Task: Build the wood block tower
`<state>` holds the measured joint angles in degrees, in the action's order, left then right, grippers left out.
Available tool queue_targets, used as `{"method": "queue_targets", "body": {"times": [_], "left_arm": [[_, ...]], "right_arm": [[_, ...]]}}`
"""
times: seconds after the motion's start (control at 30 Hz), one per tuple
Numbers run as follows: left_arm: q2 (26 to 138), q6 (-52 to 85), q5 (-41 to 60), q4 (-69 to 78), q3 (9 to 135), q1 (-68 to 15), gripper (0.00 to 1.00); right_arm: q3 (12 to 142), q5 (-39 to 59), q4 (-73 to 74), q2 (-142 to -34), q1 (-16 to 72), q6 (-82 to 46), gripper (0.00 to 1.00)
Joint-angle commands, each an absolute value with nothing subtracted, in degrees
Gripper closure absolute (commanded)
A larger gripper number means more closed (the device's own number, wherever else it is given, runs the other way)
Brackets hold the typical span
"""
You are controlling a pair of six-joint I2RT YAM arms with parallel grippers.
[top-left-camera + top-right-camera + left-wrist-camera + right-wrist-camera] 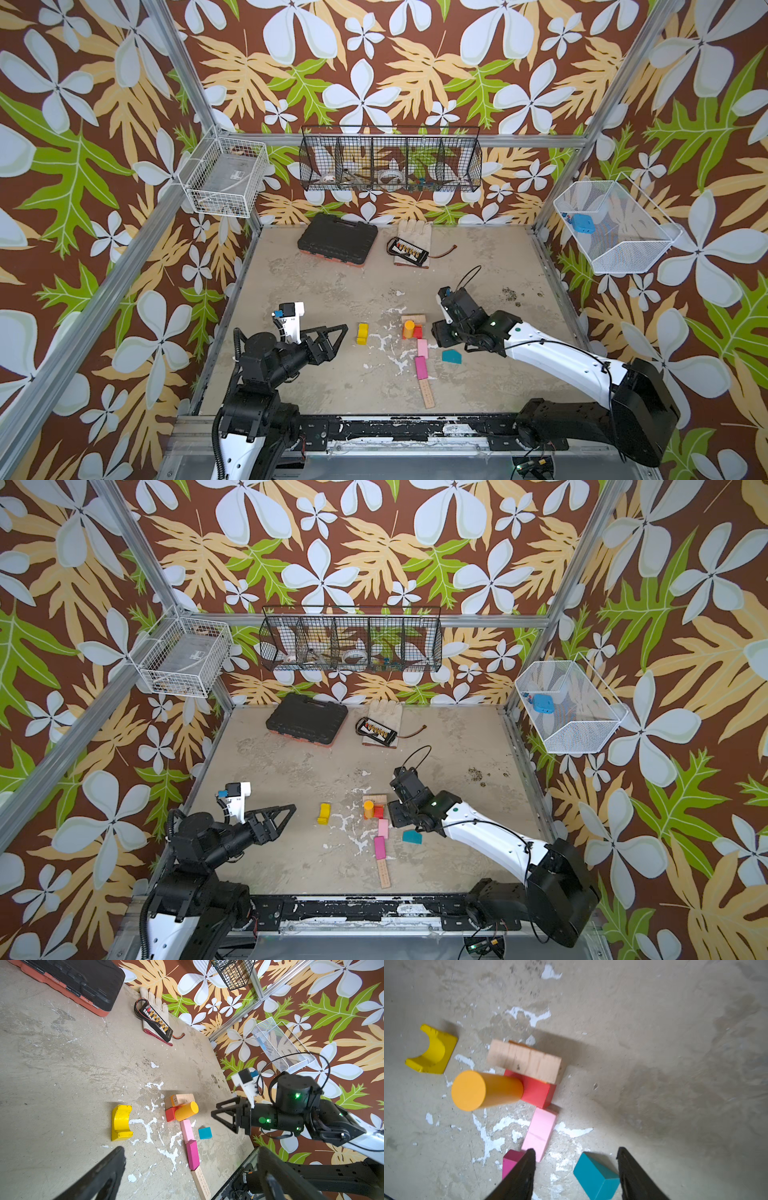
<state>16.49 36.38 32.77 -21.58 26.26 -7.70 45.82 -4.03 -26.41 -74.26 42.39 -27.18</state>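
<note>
Both top views: wood blocks point(378, 811) bunched mid-table: orange cyl point(409, 328), red block point(418, 331), plain block point(413, 318). Yellow arch point(362, 333) at their 9 o'clock; pink bar point(422, 348), magenta bar point(420, 368), teal block point(452, 356) toward 5. Blotchy grey table point(311, 299), floral walls point(374, 62). Rear black basket point(457, 143) holds a tape roll point(390, 175); R mesh basket point(631, 253), a blue item point(581, 223).

L wrist cam only: left gripper point(191, 1148) spread wide, empty.

R wrist cam only: right gripper point(575, 1149) jaws apart, gripping nothing; teal block on table, seen btwn them.

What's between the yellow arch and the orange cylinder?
Only bare, paint-flecked table between yellow arch and orange cylinder, shown in both top views.
</note>
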Motion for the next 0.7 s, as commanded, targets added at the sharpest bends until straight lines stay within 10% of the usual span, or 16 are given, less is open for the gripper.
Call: {"method": "queue_targets", "body": {"times": [0.0,0.67], "left_arm": [[16.3,36.8,32.4,-19.7,26.2,-7.7,0.0],[16.3,36.9,32.3,-19.7,26.2,-7.8,0.0]], "right_arm": [[44.1,-4.0,-22.4,-75.4,44.4,-31.4,0.37],[48.2,-5.0,-19.6,-92.3,50.2,-33.1,0.48]]}}
